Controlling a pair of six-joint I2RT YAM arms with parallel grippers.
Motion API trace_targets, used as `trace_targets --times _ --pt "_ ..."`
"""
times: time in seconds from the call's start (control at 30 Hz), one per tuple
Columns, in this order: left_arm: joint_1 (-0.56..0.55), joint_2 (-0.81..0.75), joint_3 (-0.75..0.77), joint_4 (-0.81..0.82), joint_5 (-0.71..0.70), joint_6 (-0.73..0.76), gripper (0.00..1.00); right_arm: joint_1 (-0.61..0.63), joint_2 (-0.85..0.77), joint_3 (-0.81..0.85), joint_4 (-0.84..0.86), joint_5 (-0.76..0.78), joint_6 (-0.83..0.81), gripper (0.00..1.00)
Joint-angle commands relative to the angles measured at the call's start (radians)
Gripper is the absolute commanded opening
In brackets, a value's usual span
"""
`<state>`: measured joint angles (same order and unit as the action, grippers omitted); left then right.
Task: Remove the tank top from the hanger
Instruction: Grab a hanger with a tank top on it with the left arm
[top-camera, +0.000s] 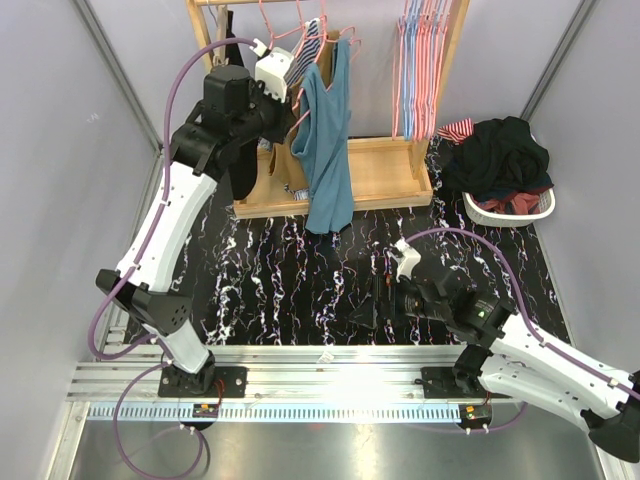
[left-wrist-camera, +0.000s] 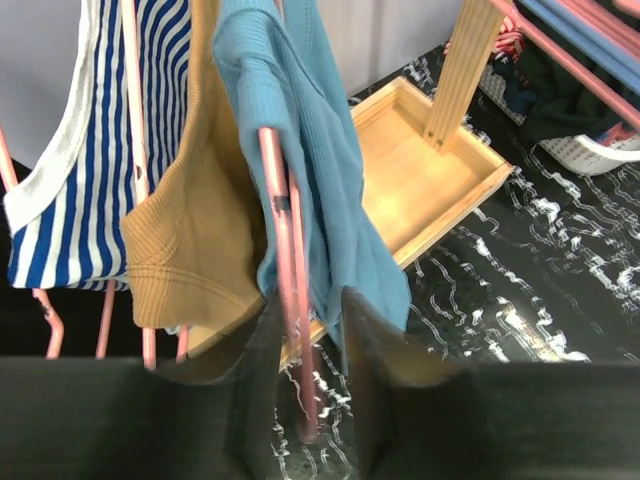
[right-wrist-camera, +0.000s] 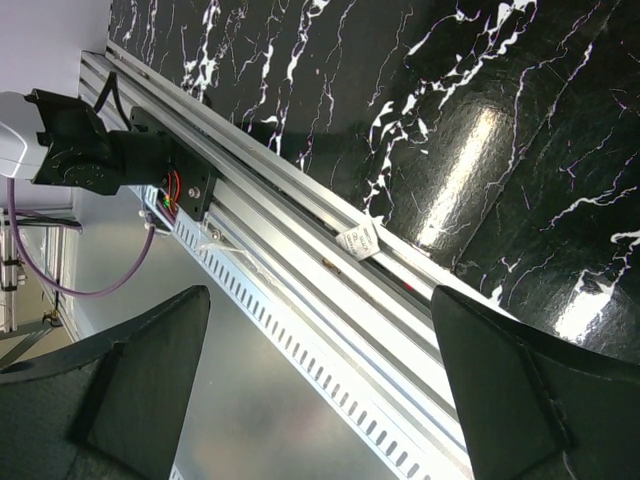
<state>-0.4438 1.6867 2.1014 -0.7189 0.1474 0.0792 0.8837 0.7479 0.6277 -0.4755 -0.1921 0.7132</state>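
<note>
Teal ribbed tank top (top-camera: 325, 150): hangs limp on a pink plastic hanger (left-wrist-camera: 285, 250) at the wooden clothes rack (top-camera: 380, 165). A mustard knit top (left-wrist-camera: 190, 250) crowds its left, and the teal hem hangs past the tray's front edge over the black marbled tabletop (top-camera: 300, 290). Left gripper (left-wrist-camera: 308, 310): jaws close either side of the hanger's bar, grip not discernible; right gripper (right-wrist-camera: 320, 292): spread wide, holding nothing.

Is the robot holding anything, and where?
Left end effector straddles the pink hanger's side bar; a firm hold cannot be told. Right end effector holds nothing.
</note>
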Motion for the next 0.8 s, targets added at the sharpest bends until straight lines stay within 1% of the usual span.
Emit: trace_targets --times 0.0,0.03,0.07,0.17,0.33,0.47,0.57,0.6,0.63,0.77 --pt "0.005 0.024 0.06 0.001 0.029 0.017 0.11 0.009 -0.016 0.001 0.002 0.026 0.006 0.99" --pt "0.005 0.036 0.072 -0.01 0.02 0.014 0.02 0.011 -0.016 0.003 -0.003 0.028 0.006 0.99" --pt "0.005 0.039 0.077 -0.014 0.015 0.011 0.0 0.011 -0.021 0.003 -0.005 0.028 0.006 0.99" --pt "0.005 0.056 0.095 -0.027 0.006 0.008 0.0 0.009 -0.03 -0.002 -0.015 0.036 0.006 0.99" --pt "0.005 0.045 0.104 -0.001 -0.008 -0.012 0.0 0.011 -0.039 -0.011 -0.015 0.042 0.011 0.99" --pt "0.005 0.002 0.08 0.035 -0.032 -0.039 0.0 0.011 -0.039 -0.025 -0.008 0.043 0.011 0.99" --pt "0.004 -0.059 0.01 0.114 -0.058 -0.052 0.0 0.009 -0.033 -0.031 0.005 0.042 0.012 0.99" --pt "0.002 -0.074 -0.013 0.166 -0.066 -0.056 0.0 0.009 -0.032 -0.033 0.008 0.039 0.012 0.98" --pt "0.004 -0.105 -0.058 0.194 -0.074 -0.058 0.0 0.011 -0.028 -0.033 0.012 0.039 0.009 0.99" --pt "-0.001 -0.148 -0.119 0.301 -0.108 -0.062 0.0 0.011 -0.012 -0.023 0.009 0.036 0.002 0.99"
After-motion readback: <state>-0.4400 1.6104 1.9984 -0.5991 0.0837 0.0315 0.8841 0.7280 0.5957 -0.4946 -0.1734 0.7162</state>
